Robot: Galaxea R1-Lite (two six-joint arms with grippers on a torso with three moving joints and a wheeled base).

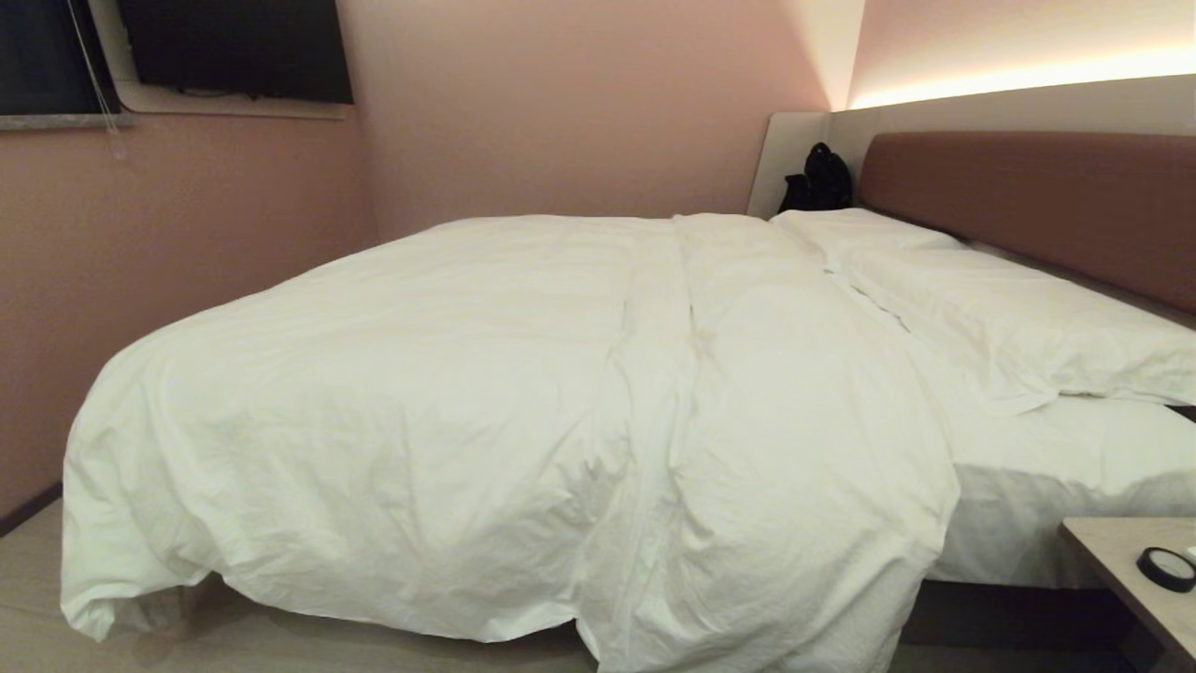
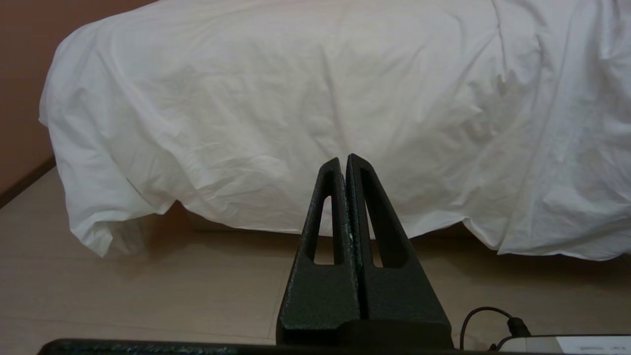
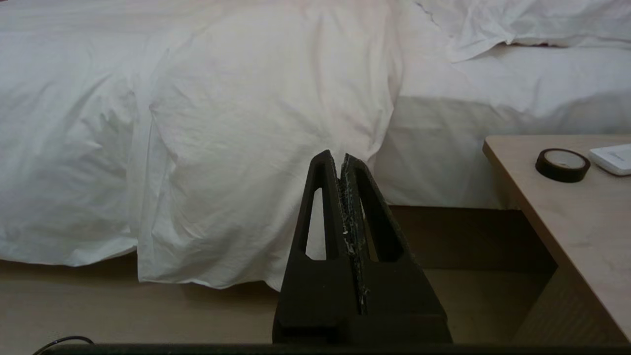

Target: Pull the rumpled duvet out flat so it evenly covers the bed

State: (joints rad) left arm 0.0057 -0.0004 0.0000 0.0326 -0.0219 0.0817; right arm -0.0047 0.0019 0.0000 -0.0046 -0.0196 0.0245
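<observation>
The white puffy duvet (image 1: 486, 393) lies wrinkled over most of the bed (image 1: 1056, 467), hanging over the near side almost to the floor, with a long fold running up its middle. A strip of white mattress sheet by the brown headboard (image 1: 1028, 206) is uncovered. Neither arm shows in the head view. My left gripper (image 2: 344, 160) is shut and empty, held low over the floor short of the duvet's hanging edge (image 2: 296, 148). My right gripper (image 3: 337, 158) is also shut and empty, facing the duvet's hanging corner (image 3: 246, 158).
Two white pillows (image 1: 1018, 318) lie along the headboard. A wooden bedside table (image 1: 1121, 561) stands at the near right with a black tape roll (image 3: 562, 164) and a white device (image 3: 613, 159). A black bag (image 1: 820, 178) sits in the far corner. A pink wall (image 1: 140, 262) closes the left.
</observation>
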